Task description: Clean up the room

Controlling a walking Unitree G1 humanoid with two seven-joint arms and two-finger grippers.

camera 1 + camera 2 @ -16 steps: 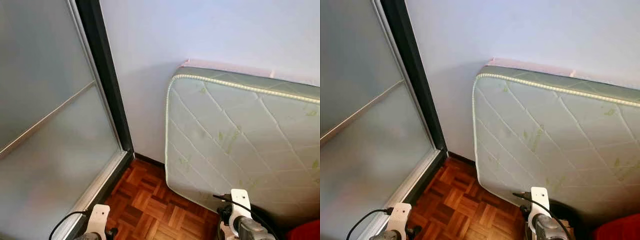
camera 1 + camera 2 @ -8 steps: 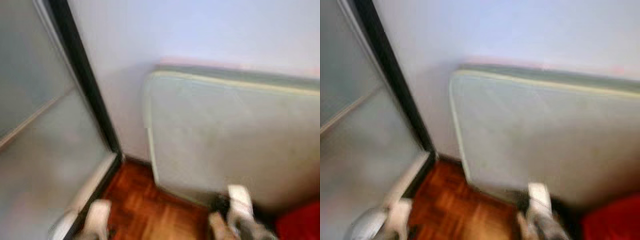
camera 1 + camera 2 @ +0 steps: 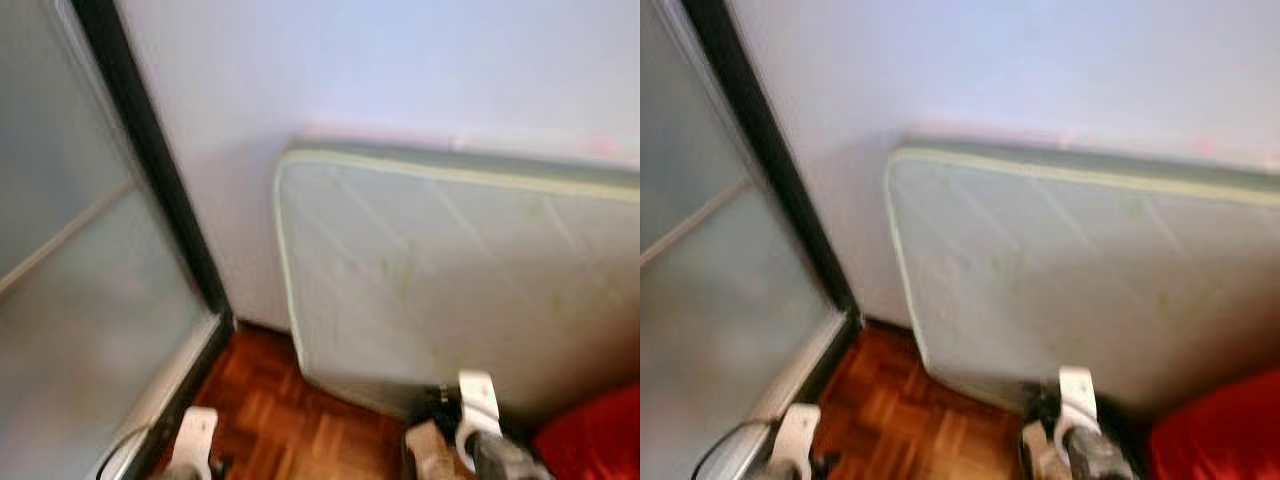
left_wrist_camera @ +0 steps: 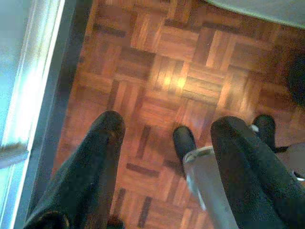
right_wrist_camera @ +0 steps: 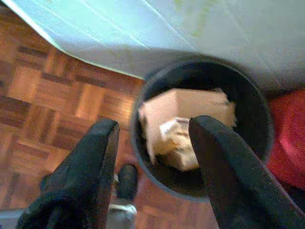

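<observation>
Black fingers of the right gripper (image 5: 150,143) stand spread wide with nothing between them, hovering above a round black bin (image 5: 259,119) that sits on the wooden parquet floor (image 5: 43,86). Inside the bin lie a piece of brown cardboard (image 5: 190,107) and some crumpled pale paper (image 5: 174,136) on top of it. The left gripper (image 4: 167,138) is likewise parted and holds nothing, pointing down at bare parquet with the pale track of a sliding door (image 4: 33,71) just beside it; a silver leg of the robot (image 4: 205,181) and a dark foot (image 4: 183,143) show between its fingers. From the head camera, which is blurred, both wrists sit low, the left wrist (image 3: 195,440) by the door track and the right wrist (image 3: 478,415) near the bin. Just beside the bin a red object (image 3: 590,435) rests on the floor; what it is cannot be made out. Behind the bin a pale quilted mattress (image 3: 440,290) stands on edge, leaning against the white wall (image 3: 400,70). On the robot's left a frosted glass sliding door (image 3: 70,300) with a dark frame (image 3: 150,170) meets that wall at the corner.
</observation>
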